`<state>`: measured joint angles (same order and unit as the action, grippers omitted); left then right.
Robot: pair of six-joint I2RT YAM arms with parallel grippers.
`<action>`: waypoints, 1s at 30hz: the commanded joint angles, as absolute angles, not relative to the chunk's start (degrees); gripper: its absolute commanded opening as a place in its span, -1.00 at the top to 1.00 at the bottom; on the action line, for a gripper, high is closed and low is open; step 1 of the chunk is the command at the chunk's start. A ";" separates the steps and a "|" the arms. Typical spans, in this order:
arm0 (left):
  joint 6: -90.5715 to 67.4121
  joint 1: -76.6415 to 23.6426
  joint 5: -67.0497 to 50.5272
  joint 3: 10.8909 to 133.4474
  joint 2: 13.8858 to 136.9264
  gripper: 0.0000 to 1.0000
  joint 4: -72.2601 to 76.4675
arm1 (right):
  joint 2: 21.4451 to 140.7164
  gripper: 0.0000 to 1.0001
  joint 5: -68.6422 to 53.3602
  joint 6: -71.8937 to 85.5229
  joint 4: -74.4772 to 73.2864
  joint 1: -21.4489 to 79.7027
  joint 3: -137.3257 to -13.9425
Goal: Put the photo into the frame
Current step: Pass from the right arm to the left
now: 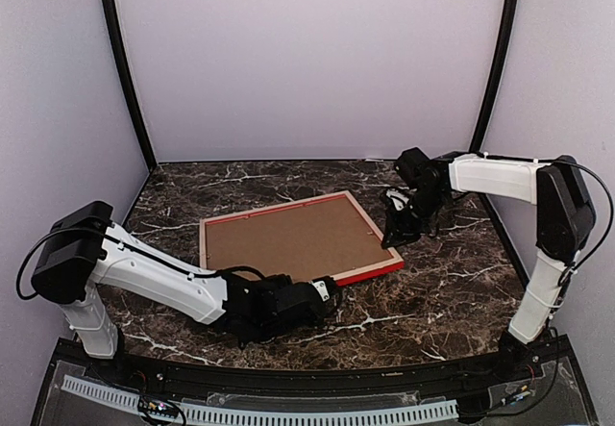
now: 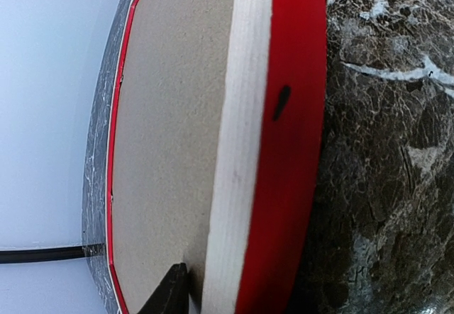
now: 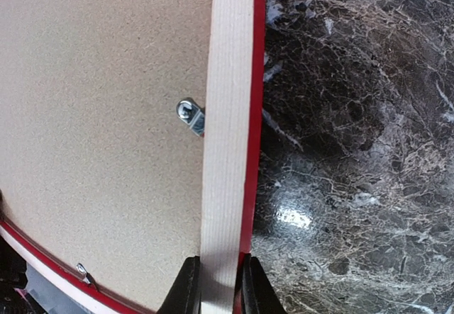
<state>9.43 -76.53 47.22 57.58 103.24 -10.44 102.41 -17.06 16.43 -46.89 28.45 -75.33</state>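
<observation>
Currently frame [image 1: 375, 272] lies back-up at picture centre, backing board [image 1: 288, 238] seated inside; photo unseen; right gripper [image 3: 216, 286] pinches right-hand rail; left gripper [image 1: 329, 289] at lower rail, grip unclear. Risk: uneven lift twists frame, board slips out.

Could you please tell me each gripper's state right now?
Left gripper: at a rail of the frame, only partly visible; open or closed on it cannot be told.
Right gripper: closed on a rail of the frame.
</observation>
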 commanded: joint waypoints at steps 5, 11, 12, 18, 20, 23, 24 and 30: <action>6.84 -76.63 45.74 57.04 99.79 0.59 -12.28 | 99.46 0.73 -21.47 15.70 -46.26 28.31 -77.43; 7.01 -76.64 46.01 57.31 98.10 0.83 -13.43 | 97.78 0.33 -20.70 15.31 -46.96 28.29 -78.38; 7.20 -76.64 46.09 57.59 97.92 0.86 -13.57 | 97.47 0.31 -20.62 15.25 -47.22 28.30 -78.74; 8.61 -76.64 47.60 59.13 95.81 1.00 -15.85 | 94.44 0.23 -19.58 14.71 -49.02 28.30 -82.74; 9.11 -76.64 48.42 59.66 94.82 1.00 -16.87 | 92.98 0.22 -18.67 14.44 -49.46 28.30 -84.26; 9.94 -76.64 48.63 60.86 92.53 1.00 -18.26 | 90.74 0.20 -17.45 13.97 -49.55 28.30 -86.44; 10.07 -76.64 48.53 61.62 92.01 1.00 -19.09 | 90.10 0.20 -17.11 13.71 -49.52 28.30 -87.05; 12.05 -76.61 46.65 65.79 87.36 1.00 -23.82 | 84.77 0.19 -15.17 11.16 -45.26 28.27 -87.07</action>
